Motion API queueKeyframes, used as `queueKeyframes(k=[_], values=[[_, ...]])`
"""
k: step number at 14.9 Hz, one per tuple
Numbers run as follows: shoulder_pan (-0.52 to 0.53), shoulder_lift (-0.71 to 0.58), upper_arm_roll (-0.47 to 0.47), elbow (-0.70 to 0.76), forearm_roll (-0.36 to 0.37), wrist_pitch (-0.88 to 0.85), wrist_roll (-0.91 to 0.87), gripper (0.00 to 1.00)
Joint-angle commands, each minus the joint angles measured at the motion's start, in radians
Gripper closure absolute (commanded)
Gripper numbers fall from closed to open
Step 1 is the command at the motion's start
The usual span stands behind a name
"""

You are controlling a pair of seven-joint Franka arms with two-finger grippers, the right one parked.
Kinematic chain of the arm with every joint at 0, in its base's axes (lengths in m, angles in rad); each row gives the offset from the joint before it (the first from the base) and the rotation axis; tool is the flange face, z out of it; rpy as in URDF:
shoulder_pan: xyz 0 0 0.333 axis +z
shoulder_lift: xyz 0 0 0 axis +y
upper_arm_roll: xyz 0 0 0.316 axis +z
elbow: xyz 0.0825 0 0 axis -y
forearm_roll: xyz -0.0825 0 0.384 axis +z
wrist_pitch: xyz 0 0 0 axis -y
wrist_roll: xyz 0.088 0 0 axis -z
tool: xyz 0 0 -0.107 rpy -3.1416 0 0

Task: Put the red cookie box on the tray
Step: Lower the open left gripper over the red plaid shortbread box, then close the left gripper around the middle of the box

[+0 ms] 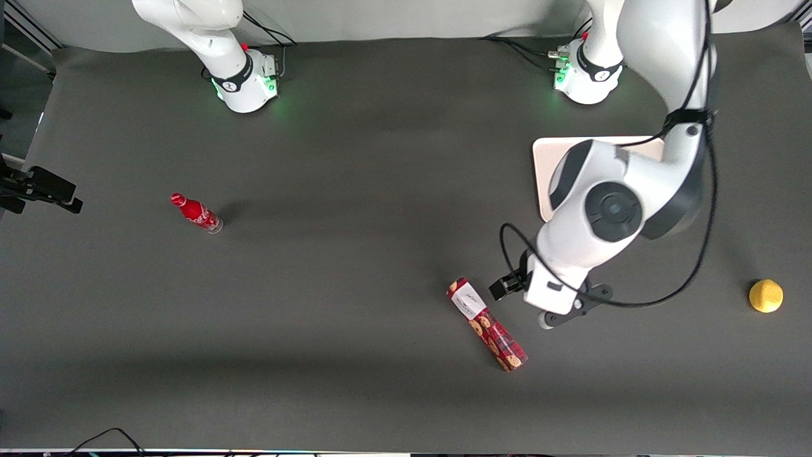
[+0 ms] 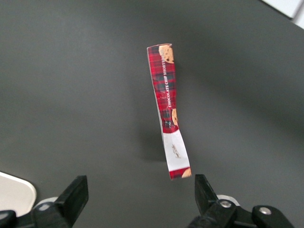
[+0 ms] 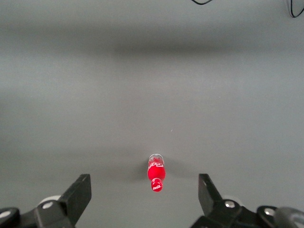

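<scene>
The red cookie box [image 1: 486, 324] lies flat on the dark table, its white label end pointing toward the arm bases. In the left wrist view the box [image 2: 168, 109] shows as a long tartan-red carton printed with cookies. My left gripper [image 1: 514, 287] hovers above the table beside the box's label end, not touching it. Its fingers are wide open and empty in the wrist view [image 2: 141, 190], with the label end close to one fingertip [image 2: 203, 187]. The cream tray [image 1: 547, 166] lies farther from the front camera, largely hidden under the working arm. One corner of the tray [image 2: 14, 192] shows in the wrist view.
A small red bottle [image 1: 196, 213] lies toward the parked arm's end of the table and shows in the right wrist view [image 3: 156, 173]. A yellow ball-like fruit [image 1: 766, 296] sits toward the working arm's end. A black clamp [image 1: 38, 187] sticks in at the table edge.
</scene>
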Motion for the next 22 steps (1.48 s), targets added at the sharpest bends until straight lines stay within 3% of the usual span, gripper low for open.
queueKeyframes(k=[1,7,13,14,16,18,22], values=[[-0.07,0.148,0.078,0.097,0.022,0.01,-0.154,0.0],[-0.112,0.326,0.093,0.095,0.019,0.248,-0.272,0.0],[-0.11,0.35,0.107,0.094,0.01,0.279,-0.269,0.0],[-0.11,0.35,0.109,0.094,0.01,0.279,-0.271,0.04],[-0.112,0.35,0.118,0.094,0.005,0.281,-0.275,0.31],[-0.112,0.354,0.118,0.095,0.005,0.288,-0.303,0.45],[-0.115,0.36,0.118,0.094,-0.009,0.324,-0.343,0.61]])
